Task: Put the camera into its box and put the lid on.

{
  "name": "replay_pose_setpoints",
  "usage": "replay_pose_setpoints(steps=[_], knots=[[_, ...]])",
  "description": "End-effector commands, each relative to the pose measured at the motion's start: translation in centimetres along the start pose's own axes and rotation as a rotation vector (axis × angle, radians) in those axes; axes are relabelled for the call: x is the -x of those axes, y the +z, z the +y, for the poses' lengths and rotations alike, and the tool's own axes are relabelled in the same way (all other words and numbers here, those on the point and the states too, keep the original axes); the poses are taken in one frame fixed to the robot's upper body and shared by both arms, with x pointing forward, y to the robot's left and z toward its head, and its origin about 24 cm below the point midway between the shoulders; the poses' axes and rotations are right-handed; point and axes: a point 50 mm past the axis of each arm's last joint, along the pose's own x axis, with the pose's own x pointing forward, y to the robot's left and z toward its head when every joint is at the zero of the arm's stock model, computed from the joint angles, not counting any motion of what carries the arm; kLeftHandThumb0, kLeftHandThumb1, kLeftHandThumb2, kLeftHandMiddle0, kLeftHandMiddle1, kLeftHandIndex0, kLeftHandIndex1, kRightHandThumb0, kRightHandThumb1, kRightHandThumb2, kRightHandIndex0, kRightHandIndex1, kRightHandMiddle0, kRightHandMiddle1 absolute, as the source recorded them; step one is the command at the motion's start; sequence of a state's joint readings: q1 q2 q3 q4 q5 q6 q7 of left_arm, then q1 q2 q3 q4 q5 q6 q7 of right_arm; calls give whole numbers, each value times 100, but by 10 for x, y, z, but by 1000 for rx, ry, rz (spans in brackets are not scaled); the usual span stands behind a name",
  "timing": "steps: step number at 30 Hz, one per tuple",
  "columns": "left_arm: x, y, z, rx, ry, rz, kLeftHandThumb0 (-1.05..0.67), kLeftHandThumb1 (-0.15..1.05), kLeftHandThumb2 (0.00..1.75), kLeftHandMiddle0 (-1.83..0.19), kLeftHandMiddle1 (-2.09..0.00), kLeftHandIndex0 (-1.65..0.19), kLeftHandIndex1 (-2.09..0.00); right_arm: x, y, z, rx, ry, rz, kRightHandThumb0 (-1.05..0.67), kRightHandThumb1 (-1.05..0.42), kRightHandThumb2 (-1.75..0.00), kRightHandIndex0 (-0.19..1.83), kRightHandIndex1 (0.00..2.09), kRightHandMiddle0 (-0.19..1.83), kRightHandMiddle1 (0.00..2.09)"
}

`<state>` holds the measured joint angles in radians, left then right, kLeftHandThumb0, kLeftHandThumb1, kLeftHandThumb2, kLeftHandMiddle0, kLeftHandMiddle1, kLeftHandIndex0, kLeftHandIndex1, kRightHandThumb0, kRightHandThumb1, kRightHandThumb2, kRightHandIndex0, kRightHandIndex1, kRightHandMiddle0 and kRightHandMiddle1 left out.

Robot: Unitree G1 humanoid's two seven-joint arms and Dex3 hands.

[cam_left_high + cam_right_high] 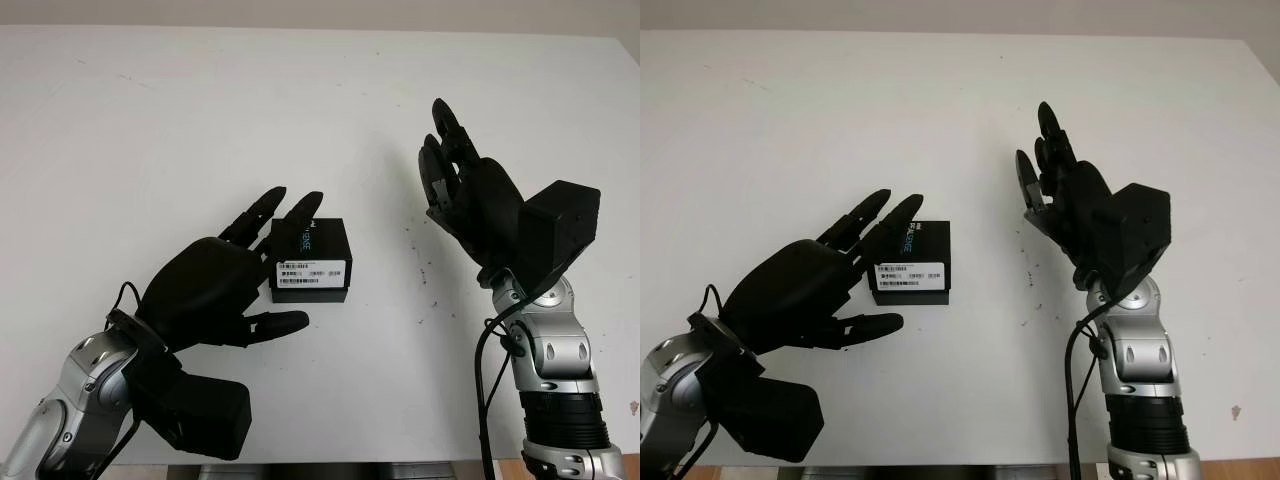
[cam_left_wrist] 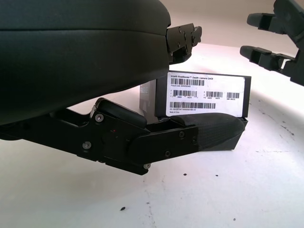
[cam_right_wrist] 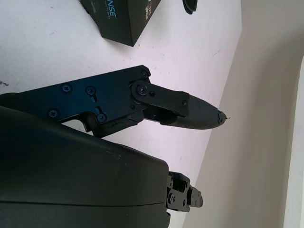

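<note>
One closed box (image 1: 311,259), two robot hands, one table (image 1: 150,120).

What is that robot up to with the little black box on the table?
The black box sits closed on the white table, its label facing the robot. The left hand is right beside it, fingers reaching around it without a clear grasp. The right hand is open, raised above the table to the box's right.

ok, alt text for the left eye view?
A closed black camera box sits on a white table, the open left hand around its left side. The open right hand is raised to the right, apart from it.
</note>
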<state>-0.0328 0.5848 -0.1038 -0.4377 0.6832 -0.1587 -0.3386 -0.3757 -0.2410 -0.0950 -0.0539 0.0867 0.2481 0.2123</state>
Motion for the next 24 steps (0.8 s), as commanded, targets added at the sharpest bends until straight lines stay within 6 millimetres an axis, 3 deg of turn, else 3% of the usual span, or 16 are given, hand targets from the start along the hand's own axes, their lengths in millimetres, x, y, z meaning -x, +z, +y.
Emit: replay_pose_setpoints(steps=[1, 3, 7, 11, 15, 18, 20, 24], knots=[[4, 3, 3, -6, 8, -20, -72, 105, 64, 19, 0, 19, 0, -1, 7, -1, 11, 0, -22, -64, -105, -63, -12, 5, -11, 5], [6, 4, 6, -54, -19, -36, -72, 105, 65, 19, 0, 19, 0, -1, 8, -1, 13, 4, -24, -65, -105, -62, -12, 5, -11, 5], [11, 9, 14, -191, -255, -82, -80, 105, 74, 19, 0, 19, 0, -2, 10, -1, 17, 11, -28, -63, -105, -63, -13, 5, -12, 4], [14, 14, 23, -142, -377, -130, -83, 105, 67, 19, 0, 19, 0, -2, 9, -2, 19, 15, -24, -63, -105, -63, -14, 4, -13, 4], [4, 3, 67, 183, -163, -167, -80, 105, 47, 19, 0, 19, 0, -3, 10, -4, 34, 25, -30, -64, -105, -63, -14, 5, -13, 5], [-2, -4, 86, 325, -18, -190, -81, 105, 32, 17, -2, 19, 0, -3, 9, -4, 39, 26, -31, -63, -105, -64, -13, 5, -13, 5], [-8, -10, 103, 382, 71, -201, -78, 105, 18, 16, -4, 19, 0, -3, 9, -3, 35, 25, -31, -62, -105, -64, -13, 5, -12, 5], [-20, -19, 128, 355, 125, -180, -81, 105, 14, 15, -5, 15, -4, -3, 9, -3, 29, 23, -25, -65, -105, -63, -13, 5, -13, 5]])
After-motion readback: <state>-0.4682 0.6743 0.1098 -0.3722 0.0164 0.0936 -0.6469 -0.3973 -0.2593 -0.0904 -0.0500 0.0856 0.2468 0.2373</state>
